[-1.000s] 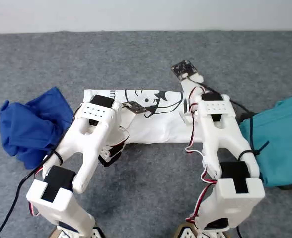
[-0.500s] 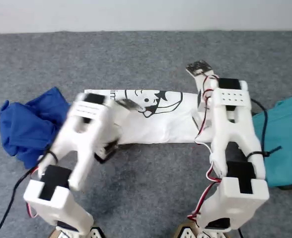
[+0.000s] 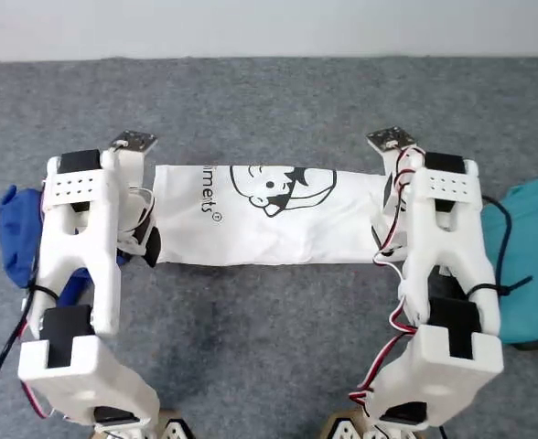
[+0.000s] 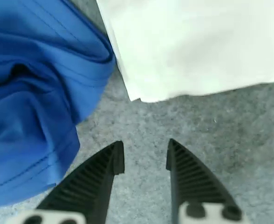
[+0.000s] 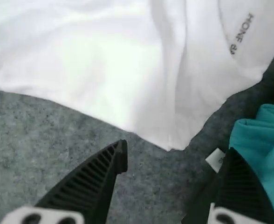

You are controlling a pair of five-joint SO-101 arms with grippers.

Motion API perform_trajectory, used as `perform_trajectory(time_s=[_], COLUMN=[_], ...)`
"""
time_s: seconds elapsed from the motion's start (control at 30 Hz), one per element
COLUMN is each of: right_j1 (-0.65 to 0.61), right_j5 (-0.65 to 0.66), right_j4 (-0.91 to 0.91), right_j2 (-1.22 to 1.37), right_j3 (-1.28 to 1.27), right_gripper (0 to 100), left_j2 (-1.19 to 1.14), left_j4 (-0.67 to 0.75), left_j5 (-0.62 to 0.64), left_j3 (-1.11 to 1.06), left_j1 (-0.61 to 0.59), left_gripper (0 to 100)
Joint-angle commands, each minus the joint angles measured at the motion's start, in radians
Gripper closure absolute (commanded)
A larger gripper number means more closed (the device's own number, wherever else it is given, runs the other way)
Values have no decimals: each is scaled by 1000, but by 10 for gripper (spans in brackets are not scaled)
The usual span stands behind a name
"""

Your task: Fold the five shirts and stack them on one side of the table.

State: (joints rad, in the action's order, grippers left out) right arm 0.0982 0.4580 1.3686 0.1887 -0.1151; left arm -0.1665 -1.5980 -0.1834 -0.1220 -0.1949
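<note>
- The white shirt (image 3: 269,215) lies at the middle of the grey counter (image 3: 269,347). It is already folded into a long strip running left to right, with its cartoon print facing up.
- One arm stands at each short end of that strip. This fits a crosswise fold, where both ends have to be taken together so the cloth stays square.
- The left tool (image 4: 145,156) holds nothing. Its fingers are spread a moderate way and point at bare counter just beside the strip's near-left corner, apart from the cloth.
- The right tool (image 5: 176,161) is also empty and spread much wider. The strip's near-right corner lies just beyond the gap between its fingers.
- Starting off the cloth probably lets one finger slide under the edge and catch every layer, where coming down from above might pinch only the top one.
- A crumpled blue shirt (image 4: 30,93) sits just left of the white one, close to its left edge. The left tool has little room there and could snag blue fabric along with white.
- A teal shirt (image 3: 530,265) lies at the right edge of the counter, near the right tool, with a small sewn label (image 5: 215,161) poking out toward it.
- Judging by the crumpled blue shirt still waiting, the task looks to be at an early or middle stage. No finished stack can be made out.
</note>
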Motion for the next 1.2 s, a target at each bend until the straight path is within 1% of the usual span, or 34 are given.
perform_trajectory(time_s=[0.0,0.23,0.37,0.6,0.73,0.83,1.0,1.1,1.17], right_j1=[7,13,12,8,7,7,12,13,13], right_j5=[-14,-14,-14,-12,-11,-6,-8,-11,-11], right_j4=[-45,-101,-133,-320,-369,-374,-375,-375,-375], right_j2=[-16,-10,-10,-10,-10,-10,-10,-10,-10], right_j3=[2,0,-55,-206,-242,-269,-275,-275,-275], right_gripper=[678,678,678,678,680,740,908,988,985], left_j2=[3,-114,-175,-206,-206,-206,-207,-207,-207], left_j4=[44,127,152,155,158,158,198,198,198], left_j5=[11,11,11,14,14,12,14,15,15], left_j3=[-15,-39,-39,-2,-1,-1,-5,-7,-7], left_j1=[-6,-6,-6,-2,-2,-2,0,8,23], left_gripper=[840,838,838,840,840,841,847,903,954])
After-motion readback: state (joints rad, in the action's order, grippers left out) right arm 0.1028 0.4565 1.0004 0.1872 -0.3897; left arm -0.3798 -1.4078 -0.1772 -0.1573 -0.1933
